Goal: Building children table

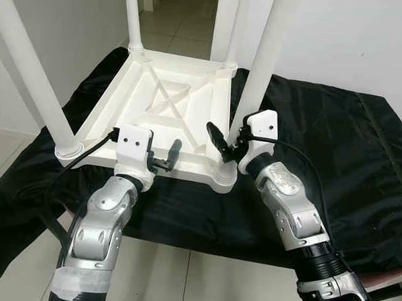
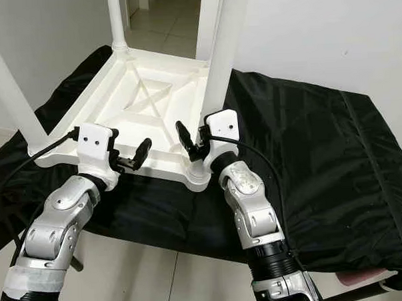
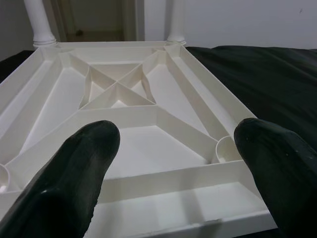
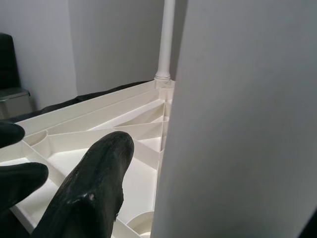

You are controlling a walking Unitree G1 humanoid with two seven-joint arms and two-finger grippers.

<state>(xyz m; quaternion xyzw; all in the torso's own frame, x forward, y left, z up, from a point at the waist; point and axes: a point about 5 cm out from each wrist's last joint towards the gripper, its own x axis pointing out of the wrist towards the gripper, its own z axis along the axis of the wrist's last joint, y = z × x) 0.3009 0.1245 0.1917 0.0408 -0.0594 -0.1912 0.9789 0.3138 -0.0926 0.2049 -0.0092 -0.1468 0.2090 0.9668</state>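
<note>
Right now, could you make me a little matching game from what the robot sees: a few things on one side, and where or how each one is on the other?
Things:
1. table top
2. black cloth
3. left gripper
4. right gripper

States:
a. open, next to the near right leg
b. upside down, legs pointing up
c. spread under the table
d. open, at the table's near edge

Pairs: 1-b, 2-c, 3-d, 4-a

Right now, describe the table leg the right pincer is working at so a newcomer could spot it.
A white tabletop lies upside down on a black cloth, with four white legs standing up from its corners. The leg you want rises from the near corner on the robot's right, and alone has the right pincer beside its base.
</note>
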